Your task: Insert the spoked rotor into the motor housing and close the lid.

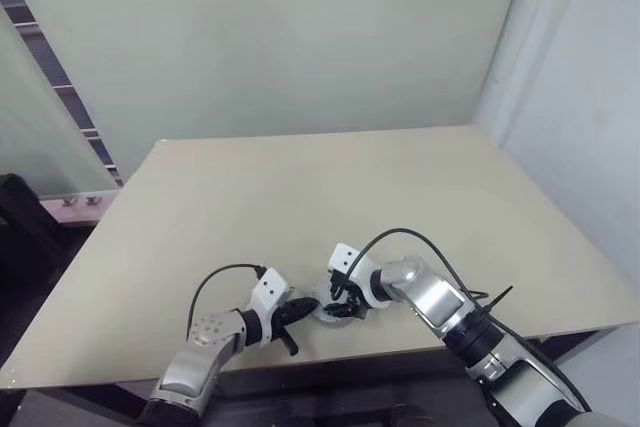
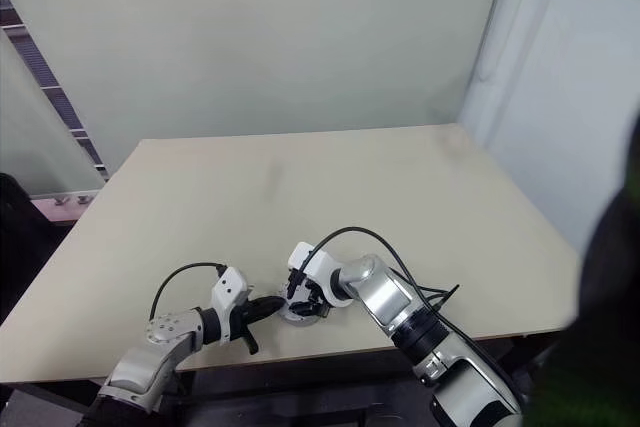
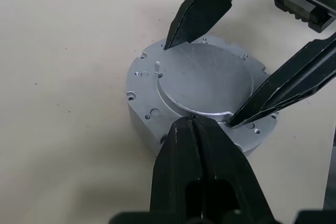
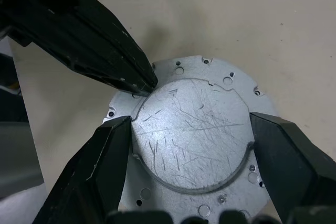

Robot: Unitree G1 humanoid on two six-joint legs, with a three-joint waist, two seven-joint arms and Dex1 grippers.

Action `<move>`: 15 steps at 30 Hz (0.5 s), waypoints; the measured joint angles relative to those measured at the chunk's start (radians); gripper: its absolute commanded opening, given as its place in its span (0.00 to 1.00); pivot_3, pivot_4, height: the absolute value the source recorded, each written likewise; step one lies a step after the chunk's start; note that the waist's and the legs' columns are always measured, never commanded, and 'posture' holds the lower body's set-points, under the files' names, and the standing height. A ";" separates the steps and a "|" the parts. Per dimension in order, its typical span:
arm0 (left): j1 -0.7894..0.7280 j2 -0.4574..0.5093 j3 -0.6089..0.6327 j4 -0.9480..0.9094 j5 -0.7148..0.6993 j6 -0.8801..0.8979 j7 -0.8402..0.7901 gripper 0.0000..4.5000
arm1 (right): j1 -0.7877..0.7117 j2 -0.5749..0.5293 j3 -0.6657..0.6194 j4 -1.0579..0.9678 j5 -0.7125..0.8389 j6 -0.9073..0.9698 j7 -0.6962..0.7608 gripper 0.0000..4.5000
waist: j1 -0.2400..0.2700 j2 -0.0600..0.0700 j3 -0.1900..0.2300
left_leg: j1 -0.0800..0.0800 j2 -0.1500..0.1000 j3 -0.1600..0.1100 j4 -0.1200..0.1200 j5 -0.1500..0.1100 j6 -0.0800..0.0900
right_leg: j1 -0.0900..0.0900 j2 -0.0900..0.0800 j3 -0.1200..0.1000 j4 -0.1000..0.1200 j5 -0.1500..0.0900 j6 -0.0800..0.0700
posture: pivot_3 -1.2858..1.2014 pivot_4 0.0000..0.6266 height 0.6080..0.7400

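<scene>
Motor housing (image 3: 197,95) on the table (image 1: 300,197), capped by its lid (image 4: 191,132). Right pincer (image 4: 189,153) straddles the lid wide, seemingly steadying it; the closed left pincer (image 3: 195,124) presses its edge.

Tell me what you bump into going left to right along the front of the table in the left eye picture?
Left gripper, shut, its tip at the edge of the part → round silver metal part on the table → right gripper, its fingers spread around the part.
</scene>
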 measured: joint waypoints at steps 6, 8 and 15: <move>-0.006 -0.002 -0.001 0.008 0.009 -0.007 -0.005 0.00 | 0.000 0.000 -0.003 0.002 0.000 -0.002 0.002 1.00 | 0.000 0.000 0.000 | 0.000 0.000 0.000 0.001 0.000 0.001 | 0.000 0.000 0.000 0.000 0.000 0.000 | 0.52 0.00 1.00; -0.007 -0.002 -0.001 0.008 0.012 -0.008 -0.006 0.00 | 0.001 0.001 -0.006 0.003 0.002 0.002 0.003 1.00 | 0.000 0.000 0.000 | 0.000 0.000 0.000 0.002 0.000 0.001 | 0.001 0.000 0.000 0.000 0.000 0.000 | 0.52 0.00 1.00; -0.008 -0.003 -0.001 0.008 0.015 -0.011 -0.010 0.00 | 0.006 0.019 -0.059 0.003 0.045 0.046 0.001 1.00 | 0.000 0.000 0.000 | -0.002 -0.001 -0.001 0.002 0.000 0.001 | 0.000 0.000 0.000 0.000 0.000 0.000 | 0.52 0.00 1.00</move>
